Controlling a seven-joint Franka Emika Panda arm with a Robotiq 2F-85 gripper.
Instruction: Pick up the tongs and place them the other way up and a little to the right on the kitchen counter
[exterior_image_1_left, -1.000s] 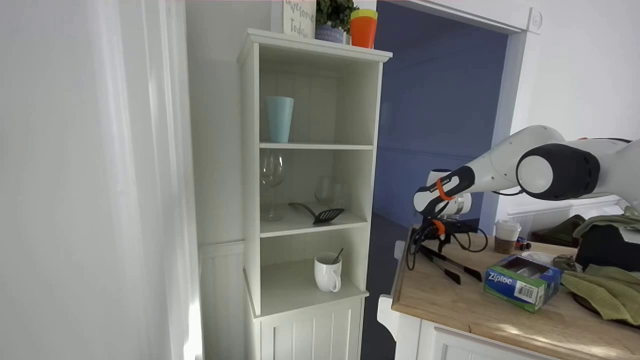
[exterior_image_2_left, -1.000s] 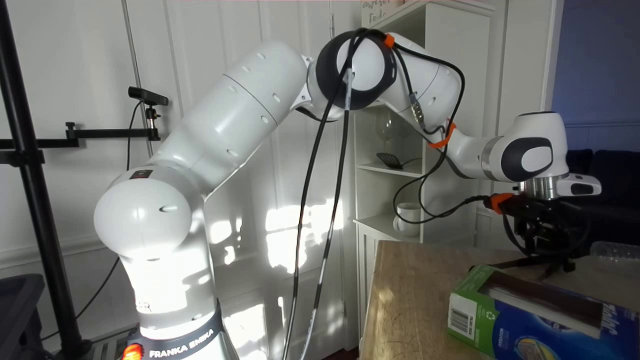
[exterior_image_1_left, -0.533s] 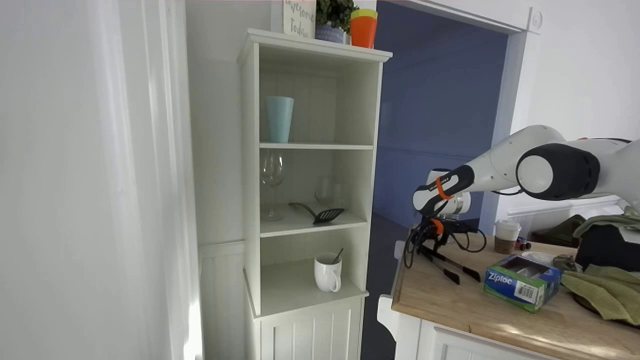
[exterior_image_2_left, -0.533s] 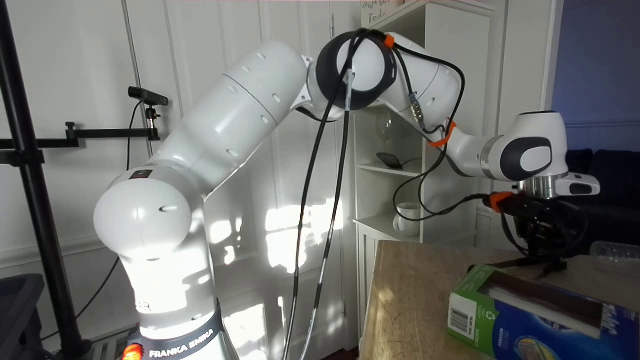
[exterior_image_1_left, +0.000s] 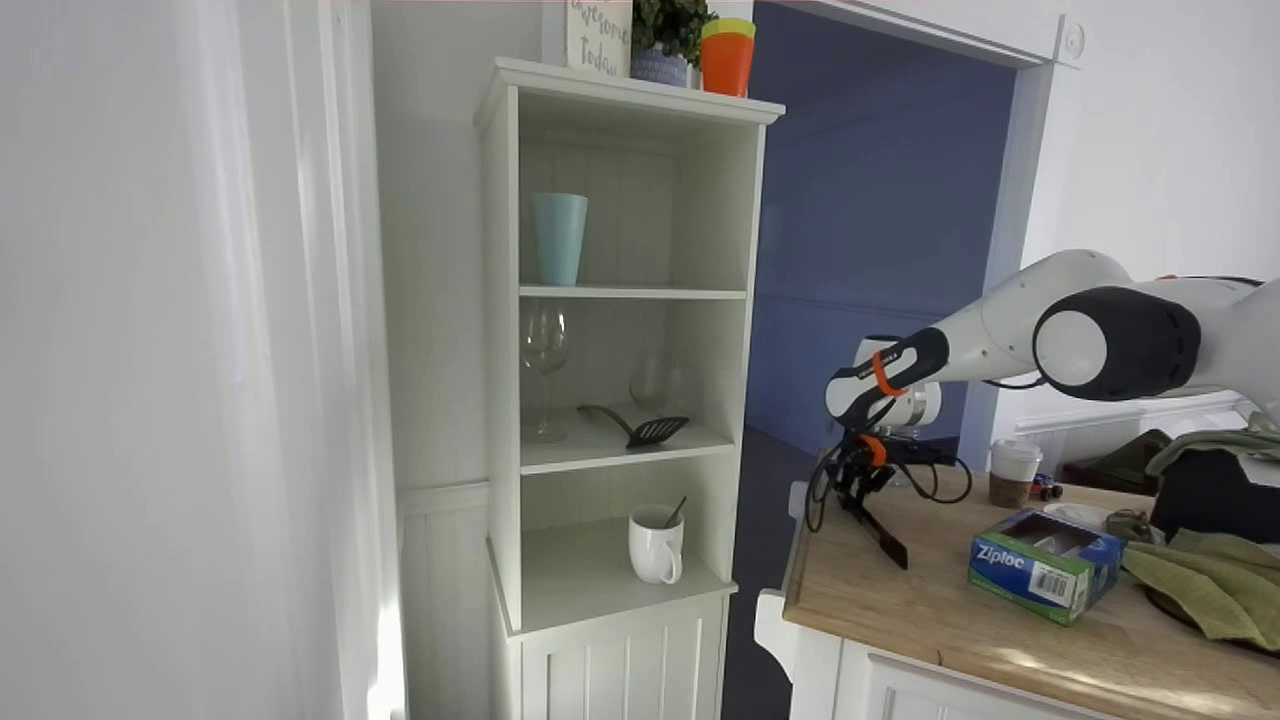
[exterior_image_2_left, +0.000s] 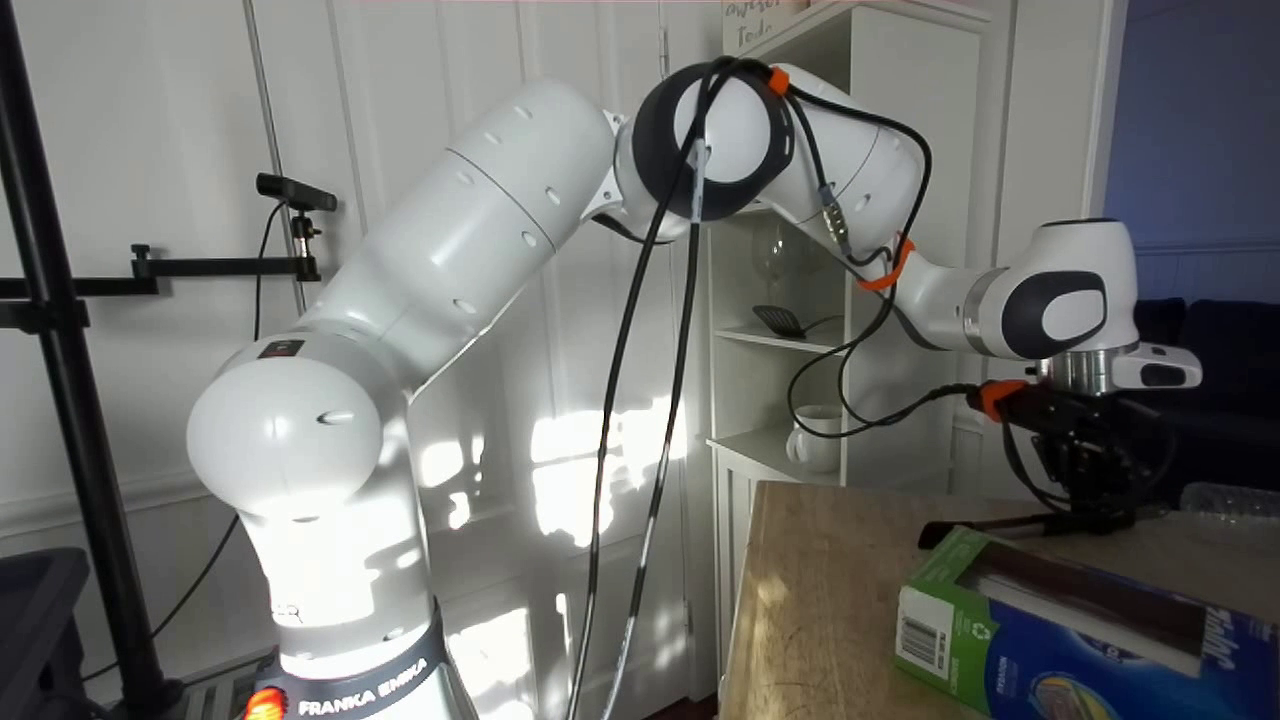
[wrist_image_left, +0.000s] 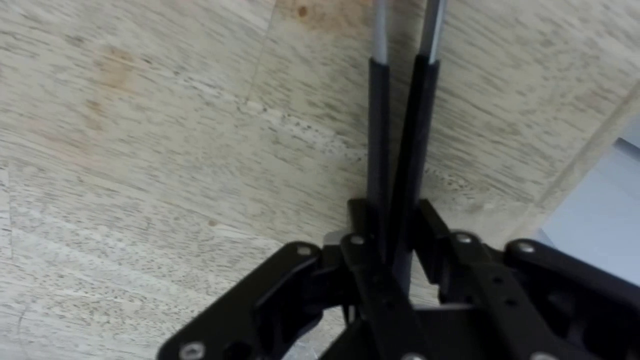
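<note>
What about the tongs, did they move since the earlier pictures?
Yes. In an exterior view, the ends of the tongs have swung toward the picture's left, away from the box, which stayed put.

tongs (wrist_image_left: 378, 125) in hand (wrist_image_left: 392, 220) | box (exterior_image_1_left: 1040, 572) near tongs, on counter (exterior_image_1_left: 940, 610) | mug (exterior_image_1_left: 655, 550) on shelf (exterior_image_1_left: 575, 590) below spatula (exterior_image_1_left: 642, 435)

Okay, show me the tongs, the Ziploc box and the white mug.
Tongs (wrist_image_left: 378, 132): in the wrist view, on one arm's dark section.
Ziploc box (exterior_image_1_left: 1050, 582): in an exterior view, on its barcode.
White mug (exterior_image_1_left: 650, 545): in an exterior view, on its body.
</note>
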